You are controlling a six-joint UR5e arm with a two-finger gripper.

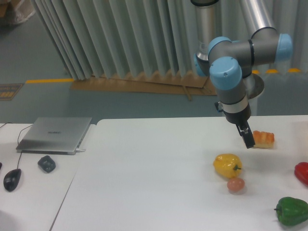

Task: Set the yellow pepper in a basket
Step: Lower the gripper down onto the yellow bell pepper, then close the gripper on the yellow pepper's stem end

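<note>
1. Yellow pepper (pixel 227 165) sits on the white table (pixel 144 168), just beside a small pinkish ball (pixel 236 185).
2. Gripper (pixel 247 137) hangs above it, holding nothing, seen edge-on; I cannot tell how wide it is.
3. No basket shows.

The light is even and cool, coming from overhead, with a slight bluish-green cast. The white matte surface (pixel 159 178) reads bright but not blown out. Shadows are faint and soft, small patches close beneath the glossy yellow bell pepper (pixel 227 165). The picture is mildly soft and grainy throughout, without motion blur.
</note>
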